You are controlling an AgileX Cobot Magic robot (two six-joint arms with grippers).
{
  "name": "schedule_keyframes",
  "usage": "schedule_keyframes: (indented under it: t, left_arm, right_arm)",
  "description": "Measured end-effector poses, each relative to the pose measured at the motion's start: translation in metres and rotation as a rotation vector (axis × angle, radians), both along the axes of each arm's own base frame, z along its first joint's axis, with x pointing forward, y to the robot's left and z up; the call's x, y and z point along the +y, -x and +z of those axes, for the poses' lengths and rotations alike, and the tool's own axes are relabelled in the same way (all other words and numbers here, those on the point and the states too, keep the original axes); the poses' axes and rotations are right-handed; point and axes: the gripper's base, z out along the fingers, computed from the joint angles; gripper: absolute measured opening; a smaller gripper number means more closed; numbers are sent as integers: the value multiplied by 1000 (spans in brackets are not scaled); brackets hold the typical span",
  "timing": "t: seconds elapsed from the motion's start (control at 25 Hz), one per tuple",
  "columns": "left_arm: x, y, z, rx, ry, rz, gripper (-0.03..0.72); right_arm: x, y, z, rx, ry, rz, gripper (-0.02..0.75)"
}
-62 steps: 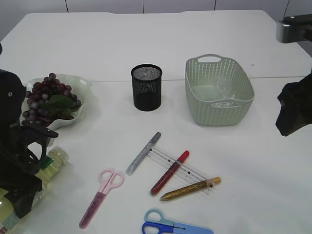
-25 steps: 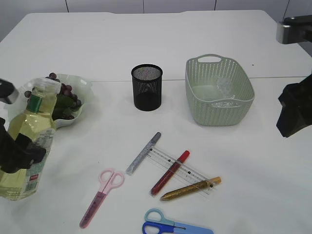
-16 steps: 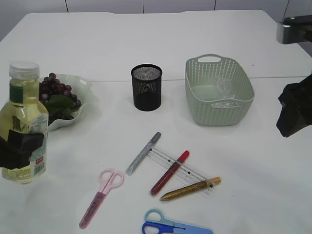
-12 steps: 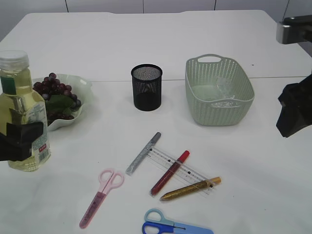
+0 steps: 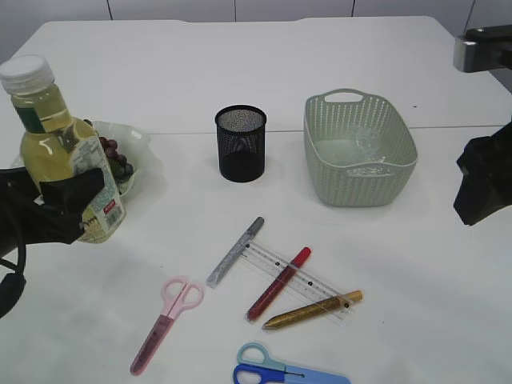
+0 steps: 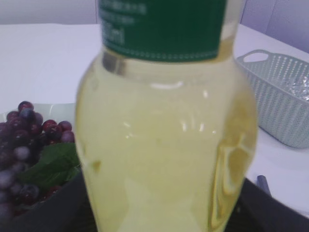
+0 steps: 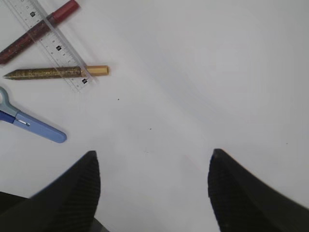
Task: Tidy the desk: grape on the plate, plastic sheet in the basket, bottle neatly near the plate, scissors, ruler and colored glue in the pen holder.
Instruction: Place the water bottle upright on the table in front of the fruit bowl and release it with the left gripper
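My left gripper (image 5: 68,210) is shut on the bottle (image 5: 60,148) of yellow liquid with a white cap, holding it nearly upright, tilted left, in front of the plate (image 5: 136,138) of grapes (image 5: 116,160). The bottle (image 6: 164,145) fills the left wrist view, with grapes (image 6: 24,145) behind it. The black mesh pen holder (image 5: 240,142) stands mid-table. The green basket (image 5: 358,148) holds the clear plastic sheet (image 5: 364,144). Pink scissors (image 5: 166,320), blue scissors (image 5: 280,370), the ruler (image 5: 296,276) and silver (image 5: 234,252), red (image 5: 278,283) and gold glue (image 5: 314,310) lie in front. My right gripper (image 7: 152,188) is open and empty above bare table.
The right arm (image 5: 484,172) hangs at the right edge of the exterior view, beside the basket. In the right wrist view the ruler (image 7: 48,41), gold glue (image 7: 55,72) and blue scissors (image 7: 29,123) lie at upper left. The table's far edge runs behind the basket.
The bottle, lying low at the left edge, has been lifted upright by my left gripper and carried right and up toward the plate. The right arm has not moved.
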Motion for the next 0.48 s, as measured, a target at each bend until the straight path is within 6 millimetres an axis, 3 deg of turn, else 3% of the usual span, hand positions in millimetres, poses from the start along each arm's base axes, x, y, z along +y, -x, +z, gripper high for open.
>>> schedule_keyframes:
  t: [0.28, 0.48]
  left_arm:
    - [-15, 0, -29, 67, -69, -170, 430]
    - [-19, -5, -44, 116, -89, -197, 430]
  right_arm:
    - [0, 0, 0, 1, 0, 0, 515]
    - [0, 0, 0, 1, 0, 0, 515]
